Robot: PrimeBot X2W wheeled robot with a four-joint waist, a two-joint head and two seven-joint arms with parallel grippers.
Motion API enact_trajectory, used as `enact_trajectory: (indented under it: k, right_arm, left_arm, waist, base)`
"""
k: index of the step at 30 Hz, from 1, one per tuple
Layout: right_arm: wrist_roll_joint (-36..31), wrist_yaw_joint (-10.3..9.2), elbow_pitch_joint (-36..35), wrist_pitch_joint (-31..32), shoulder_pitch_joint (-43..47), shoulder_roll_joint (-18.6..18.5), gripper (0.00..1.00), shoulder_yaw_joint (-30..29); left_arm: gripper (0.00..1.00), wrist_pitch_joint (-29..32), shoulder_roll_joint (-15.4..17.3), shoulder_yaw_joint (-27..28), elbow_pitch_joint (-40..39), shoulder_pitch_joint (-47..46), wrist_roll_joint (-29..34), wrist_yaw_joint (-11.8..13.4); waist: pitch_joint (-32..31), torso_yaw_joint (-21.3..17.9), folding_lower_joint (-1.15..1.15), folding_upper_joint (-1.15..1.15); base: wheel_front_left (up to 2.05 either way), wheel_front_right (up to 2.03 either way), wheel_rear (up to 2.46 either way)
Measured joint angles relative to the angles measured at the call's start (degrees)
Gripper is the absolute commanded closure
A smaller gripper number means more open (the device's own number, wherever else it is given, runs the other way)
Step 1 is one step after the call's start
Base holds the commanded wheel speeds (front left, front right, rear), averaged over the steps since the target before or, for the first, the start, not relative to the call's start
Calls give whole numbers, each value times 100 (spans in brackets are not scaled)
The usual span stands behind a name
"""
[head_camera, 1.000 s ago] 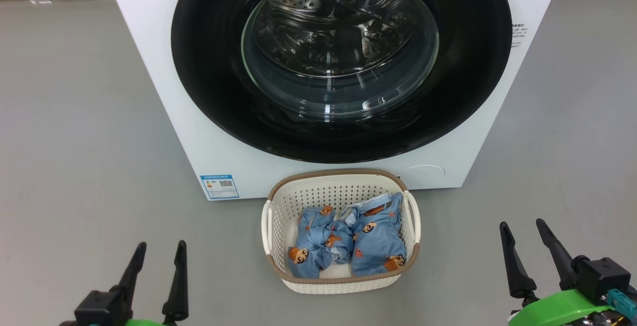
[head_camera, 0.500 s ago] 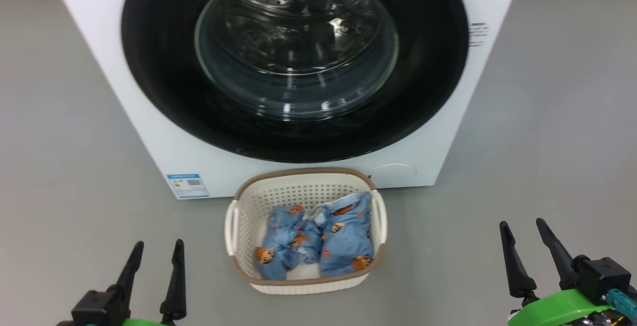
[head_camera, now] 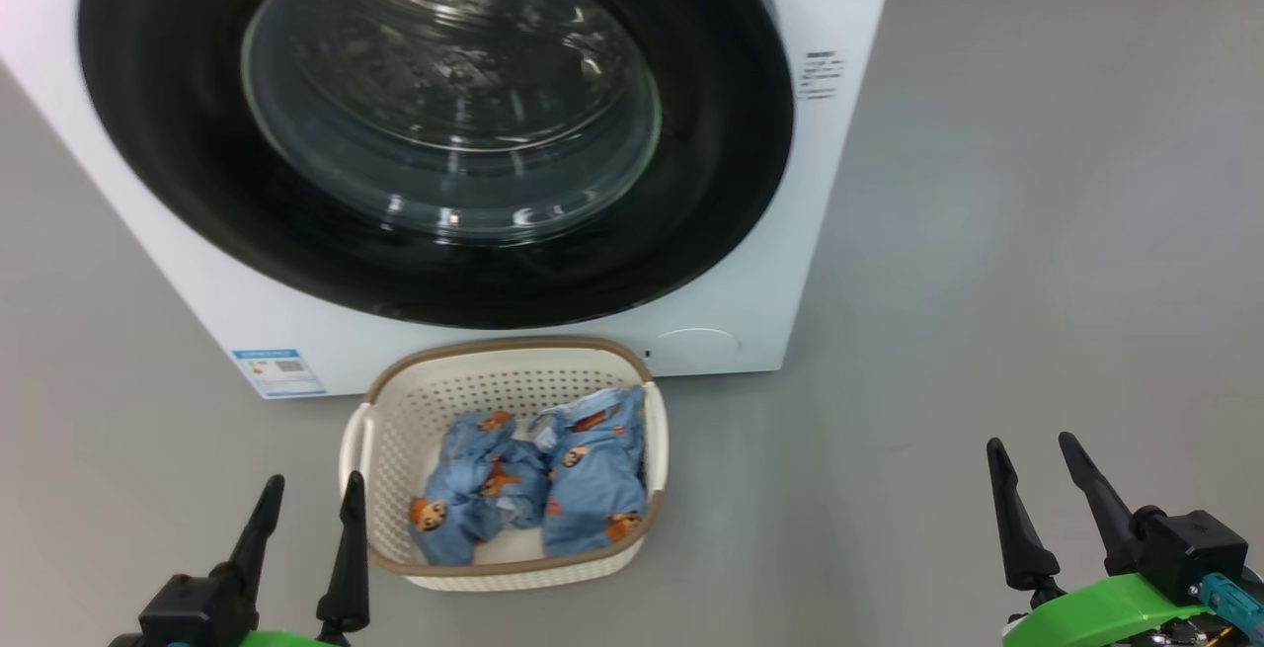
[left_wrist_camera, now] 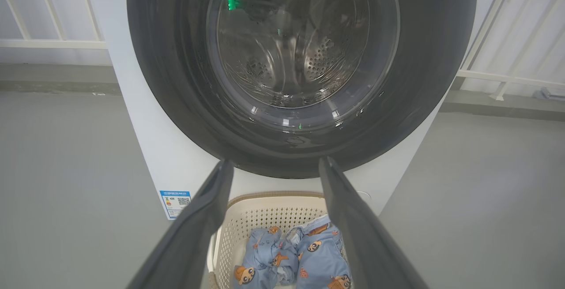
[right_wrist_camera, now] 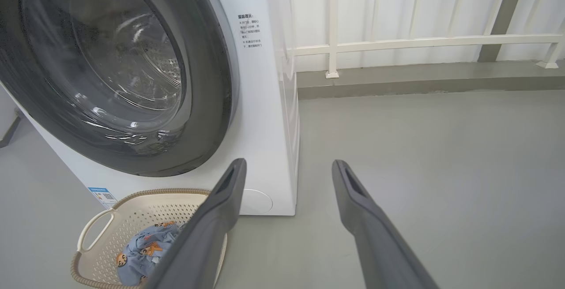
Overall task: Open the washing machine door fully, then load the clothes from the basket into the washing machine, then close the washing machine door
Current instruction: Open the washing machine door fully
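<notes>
Perforated plastic basket (head_camera: 446, 396) holds crumpled clothes (head_camera: 583, 474) — soft, bunched

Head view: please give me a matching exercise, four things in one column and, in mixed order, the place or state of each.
Things:
1. washing machine door
2. clothes
3. basket
4. left claw

Place or state:
a. open, empty
b. on the floor before the washing machine
c. ajar
d. in the basket

Pairs: 1-c, 2-d, 3-b, 4-a
</notes>
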Motion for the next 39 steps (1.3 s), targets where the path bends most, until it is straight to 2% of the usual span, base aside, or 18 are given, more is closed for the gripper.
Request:
enact_trajectory:
  k: [10,17,39]
  right_arm:
    - [68,0,-11,0,-17,13,0,-15]
    - [67,0,-8,0,-26,12,0,-19]
    - [192,0,31,0,-81,20,0,-29]
  left_arm:
    - [0,-18,-15,-30,-81,-23,-168,1]
    - [0,-22,-23,-53,-203,-24,-219,0]
    - [0,-22,-23,-98,-215,-8,-371,0]
  waist:
    - [54,-14,0,0]
    - [35,2,0,0]
    - [-76,166,0,0]
  base:
    - [135,99,-234]
    - [76,62,-138]
    - [6,6,-13]
